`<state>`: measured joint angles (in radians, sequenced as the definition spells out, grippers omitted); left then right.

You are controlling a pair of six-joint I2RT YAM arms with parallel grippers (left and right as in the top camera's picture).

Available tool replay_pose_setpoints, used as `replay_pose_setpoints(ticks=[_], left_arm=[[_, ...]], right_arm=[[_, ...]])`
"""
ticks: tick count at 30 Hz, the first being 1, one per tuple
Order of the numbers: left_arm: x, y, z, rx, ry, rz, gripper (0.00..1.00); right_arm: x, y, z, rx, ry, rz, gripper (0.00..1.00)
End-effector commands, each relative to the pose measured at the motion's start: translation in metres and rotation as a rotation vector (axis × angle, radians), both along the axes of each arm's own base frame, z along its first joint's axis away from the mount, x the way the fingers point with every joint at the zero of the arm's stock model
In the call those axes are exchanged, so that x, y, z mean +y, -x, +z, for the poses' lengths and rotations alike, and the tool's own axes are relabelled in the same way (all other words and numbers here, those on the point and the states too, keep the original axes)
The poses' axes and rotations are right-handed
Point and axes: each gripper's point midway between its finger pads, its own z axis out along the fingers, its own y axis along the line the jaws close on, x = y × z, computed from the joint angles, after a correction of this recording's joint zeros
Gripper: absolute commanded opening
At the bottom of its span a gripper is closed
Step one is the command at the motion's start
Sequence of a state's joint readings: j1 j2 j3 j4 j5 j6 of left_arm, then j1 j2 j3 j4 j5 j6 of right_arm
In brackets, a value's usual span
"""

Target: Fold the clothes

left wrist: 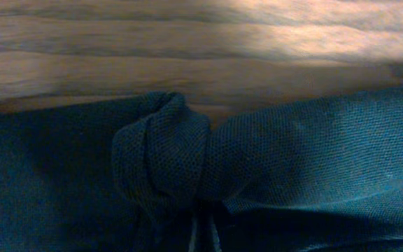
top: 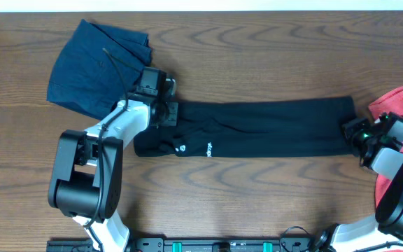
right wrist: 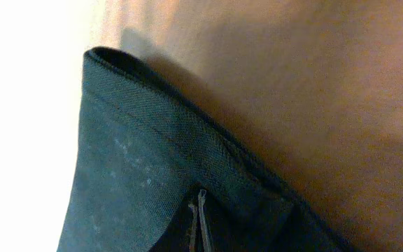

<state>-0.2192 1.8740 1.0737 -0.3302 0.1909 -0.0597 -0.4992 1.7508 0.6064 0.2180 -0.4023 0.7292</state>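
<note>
A navy shirt (top: 93, 66) lies rumpled at the far left of the table (top: 257, 56), just beside the left gripper (top: 166, 112), whose jaws are closed tight on a bunched fold at the left end of the black shirt (top: 257, 129). That shirt stretches as a long flat band across the middle. At its right end the right gripper (top: 348, 131) pinches the hem, jaws closed, near a red shirt (top: 397, 105) at the right edge.
</note>
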Motion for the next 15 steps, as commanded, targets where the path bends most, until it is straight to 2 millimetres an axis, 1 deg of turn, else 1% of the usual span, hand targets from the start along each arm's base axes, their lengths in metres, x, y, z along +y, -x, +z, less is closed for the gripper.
replay_pose_setpoints(ticks=[1, 2, 4, 6, 7, 8, 9, 10, 13, 14, 15], left_arm=[[0.008, -0.005, -0.001, 0.023, -0.013, 0.046, 0.07], [0.008, -0.005, 0.002, 0.031, -0.015, 0.046, 0.08], [0.009, -0.004, 0.010, 0.051, -0.021, 0.047, 0.09], [0.011, -0.003, 0.020, 0.067, -0.025, 0.048, 0.11], [0.012, -0.003, 0.026, 0.072, -0.029, 0.043, 0.12], [0.012, -0.003, 0.030, 0.077, -0.031, 0.042, 0.15], [0.013, -0.002, 0.037, 0.082, -0.032, 0.042, 0.17], [0.013, -0.001, 0.042, 0.087, -0.034, 0.040, 0.24], [0.014, 0.004, 0.062, 0.092, -0.038, 0.031, 0.40], [0.014, 0.006, 0.069, 0.093, -0.038, 0.031, 0.48], [0.015, 0.010, 0.077, 0.092, -0.038, 0.032, 0.55]], right_arm=[[0.039, 0.035, -0.043, 0.118, -0.116, 0.100, 0.14], [0.035, 0.029, -0.032, 0.073, -0.105, 0.131, 0.18], [0.028, 0.022, -0.010, -0.002, -0.106, 0.164, 0.22], [0.022, 0.017, 0.018, -0.089, -0.123, 0.206, 0.27], [0.019, 0.016, 0.036, -0.139, -0.129, 0.234, 0.29], [0.016, 0.016, 0.046, -0.162, -0.125, 0.249, 0.31], [0.013, 0.015, 0.061, -0.191, -0.113, 0.276, 0.34], [0.013, 0.016, 0.070, -0.204, -0.107, 0.297, 0.35], [0.009, 0.016, 0.093, -0.175, -0.076, 0.319, 0.36], [0.006, 0.015, 0.099, -0.146, -0.060, 0.311, 0.36], [-0.003, 0.018, 0.102, -0.071, -0.037, 0.278, 0.36]])
